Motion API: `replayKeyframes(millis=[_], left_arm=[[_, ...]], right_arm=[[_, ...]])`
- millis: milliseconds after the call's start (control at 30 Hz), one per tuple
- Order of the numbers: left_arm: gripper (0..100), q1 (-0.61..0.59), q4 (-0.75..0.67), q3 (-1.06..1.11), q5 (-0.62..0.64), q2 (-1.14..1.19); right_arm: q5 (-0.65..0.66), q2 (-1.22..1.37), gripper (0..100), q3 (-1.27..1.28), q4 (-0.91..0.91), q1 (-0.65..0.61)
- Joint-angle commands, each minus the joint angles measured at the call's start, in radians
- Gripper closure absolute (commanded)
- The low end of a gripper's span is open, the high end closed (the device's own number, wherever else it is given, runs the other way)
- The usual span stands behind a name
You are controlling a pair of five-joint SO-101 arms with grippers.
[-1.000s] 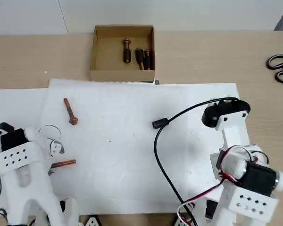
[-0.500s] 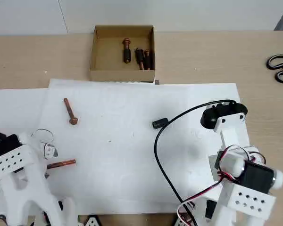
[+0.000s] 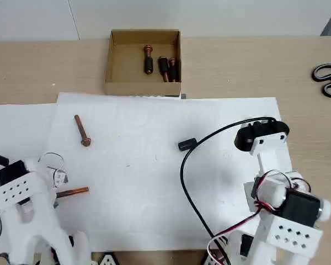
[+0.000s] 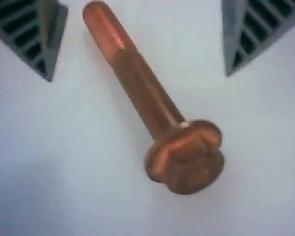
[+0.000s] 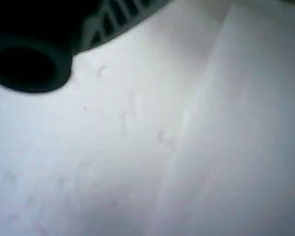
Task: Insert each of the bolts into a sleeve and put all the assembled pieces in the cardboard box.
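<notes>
Left tool (image 4: 137,76), released, straddles the copper-coloured flanged metal bolt (image 4: 152,108). Closing squarely on mid-shank should keep it level.

A cardboard box (image 3: 116,61) sits at the far side of the tabletop (image 3: 237,61), with assembled pieces (image 3: 148,59) lying in its right half. In front of it a sheet (image 3: 143,182) is spread. On the sheet, one bolt (image 3: 81,130) lies to the left and a sleeve (image 3: 186,144) lies near the middle. A second bolt (image 3: 73,192) lies at the near left, between the spread jaws of the left end effector (image 4: 138,76). Scissors (image 3: 328,79) lie at the tabletop's right edge.
</notes>
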Motion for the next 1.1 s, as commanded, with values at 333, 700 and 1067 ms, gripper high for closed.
replayKeyframes(millis=[333, 700, 1067], left_arm=[[85, -0.002, -0.086, 0.053, -0.002, 0.002], [85, -0.003, -0.109, 0.096, -0.002, 0.002], [85, -0.003, -0.114, 0.099, -0.002, 0.002]], right_arm=[[0.011, -0.012, 99.3, -0.006, -0.021, 0.008], [0.011, -0.012, 99.3, -0.006, -0.021, 0.008], [0.011, -0.012, 99.3, -0.006, -0.021, 0.008]])
